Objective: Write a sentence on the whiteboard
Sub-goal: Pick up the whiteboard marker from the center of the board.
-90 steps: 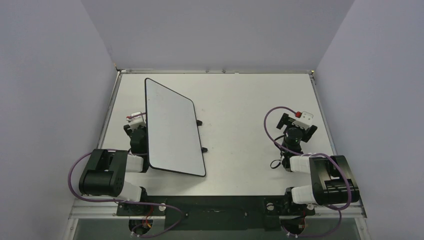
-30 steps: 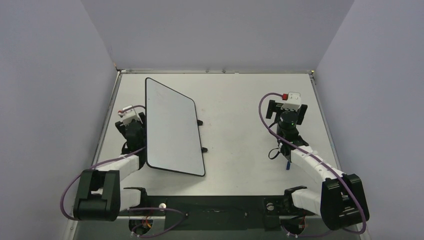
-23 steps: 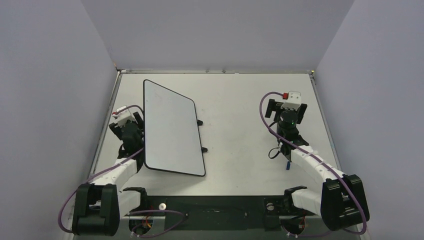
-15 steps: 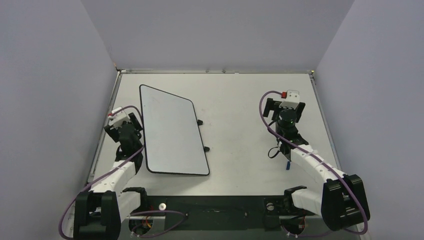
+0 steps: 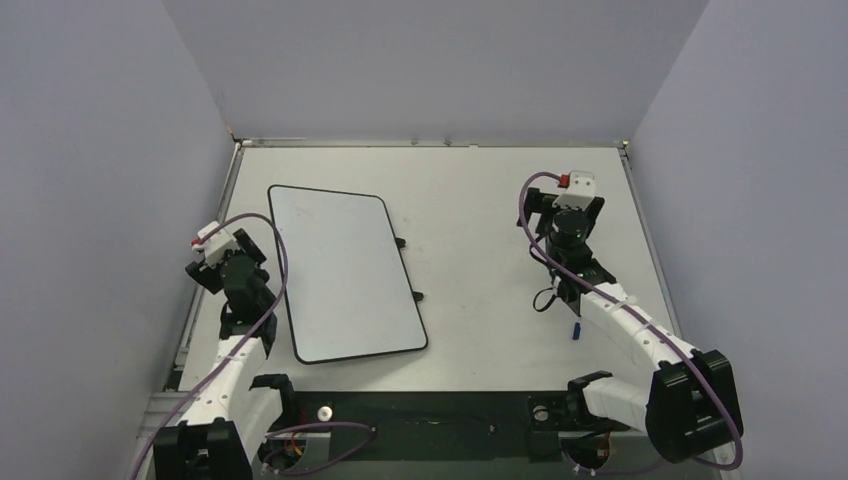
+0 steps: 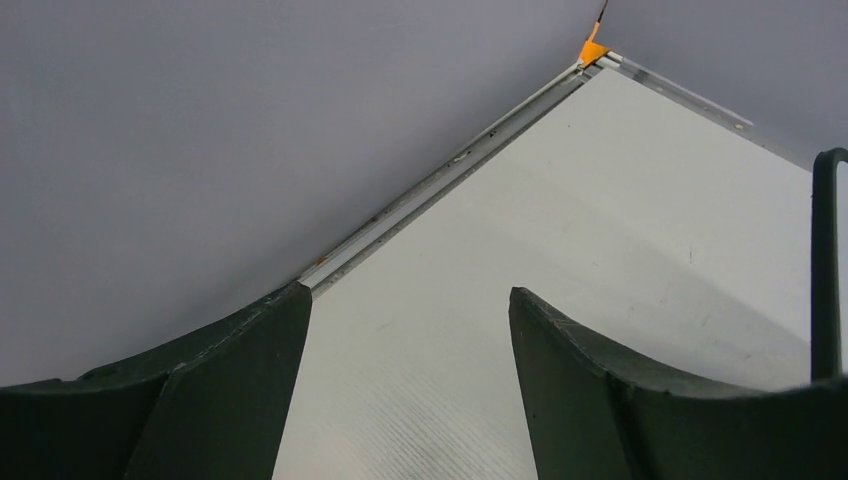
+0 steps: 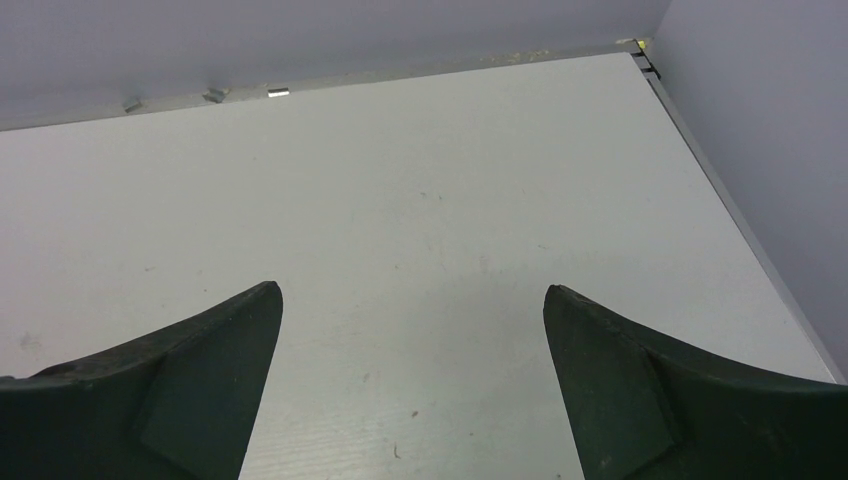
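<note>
Both arms share one build — white shell links (image 5: 625, 325) between black joint housings (image 5: 690, 405), a purple cable (image 5: 521, 210) looping along each. Each wrist carries a small white block (image 5: 578, 181) (red-marked at one end). The left end effector (image 6: 407, 295) and right end effector (image 7: 413, 290) have dark matte fingers (image 7: 200, 380) — broad, tapering to curved tips.
</note>
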`<control>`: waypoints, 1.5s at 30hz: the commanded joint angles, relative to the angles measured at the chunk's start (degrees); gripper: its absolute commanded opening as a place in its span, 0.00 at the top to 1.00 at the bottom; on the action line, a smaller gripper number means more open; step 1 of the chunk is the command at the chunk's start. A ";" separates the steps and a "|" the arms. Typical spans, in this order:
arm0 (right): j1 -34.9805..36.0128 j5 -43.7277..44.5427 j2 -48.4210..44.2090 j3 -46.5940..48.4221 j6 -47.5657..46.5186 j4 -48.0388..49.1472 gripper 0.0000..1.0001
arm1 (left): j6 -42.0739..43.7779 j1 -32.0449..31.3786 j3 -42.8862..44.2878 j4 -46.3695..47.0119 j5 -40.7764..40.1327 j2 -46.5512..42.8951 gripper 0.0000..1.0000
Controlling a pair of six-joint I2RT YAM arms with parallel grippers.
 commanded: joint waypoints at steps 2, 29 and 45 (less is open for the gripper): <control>-0.99 1.73 -2.39 7.45 11.02 -7.24 0.00 | -2.32 1.35 2.81 -1.79 -0.81 -5.13 0.30; -17.71 4.84 -0.10 6.95 33.75 -52.12 0.03 | -26.44 -15.91 18.91 -24.49 7.09 -16.61 0.26; -19.79 1.13 10.53 2.27 31.42 -48.14 0.39 | -23.23 -19.82 15.21 -21.02 3.60 -19.02 0.28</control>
